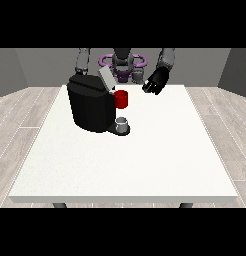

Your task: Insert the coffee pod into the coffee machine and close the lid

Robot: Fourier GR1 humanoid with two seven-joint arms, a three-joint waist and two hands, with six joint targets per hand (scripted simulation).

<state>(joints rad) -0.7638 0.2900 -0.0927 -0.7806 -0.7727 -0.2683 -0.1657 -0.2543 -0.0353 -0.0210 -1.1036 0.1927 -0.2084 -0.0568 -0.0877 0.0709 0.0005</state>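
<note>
White table (145, 165), coffee machine (90, 107), lid (106, 77) seemingly raised

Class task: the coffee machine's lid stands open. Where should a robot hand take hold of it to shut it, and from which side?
Probably the lid's raised free edge, from above: it tilts up over the machine, hinged low, so pushing down should close it.
</note>
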